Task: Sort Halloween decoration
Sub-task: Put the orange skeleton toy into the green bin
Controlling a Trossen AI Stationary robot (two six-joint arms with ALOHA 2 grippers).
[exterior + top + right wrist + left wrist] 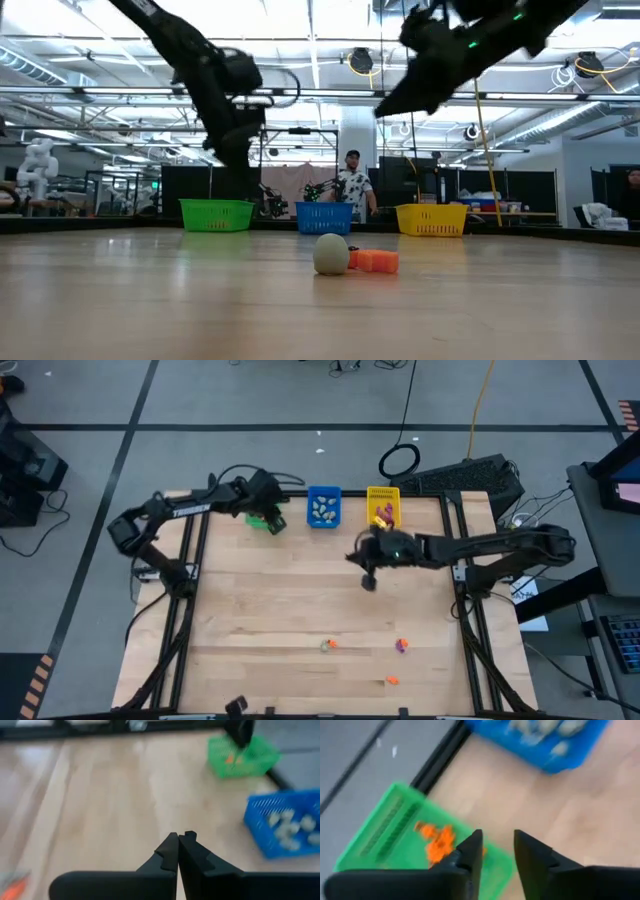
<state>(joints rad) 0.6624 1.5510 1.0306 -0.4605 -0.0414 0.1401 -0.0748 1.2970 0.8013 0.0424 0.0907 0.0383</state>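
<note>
The Halloween decoration is many tiny trinkets. Orange ones (439,842) lie in the green bin (380,840), pale ones in the blue bin (323,507), and purple ones in the yellow bin (383,507). On the table's near part lie a pale ball (331,253) beside an orange trinket (375,261), a purple one (401,646) and another orange one (392,680). My left gripper (497,840) hangs open over the green bin's edge, with nothing between its fingers. My right gripper (179,840) is shut and empty above the middle of the table (368,580).
The three bins stand in a row along the table's far edge. Bare wood lies between them and the loose trinkets. A black frame (190,560) borders the table. In the room beyond the far edge stands a person (352,185).
</note>
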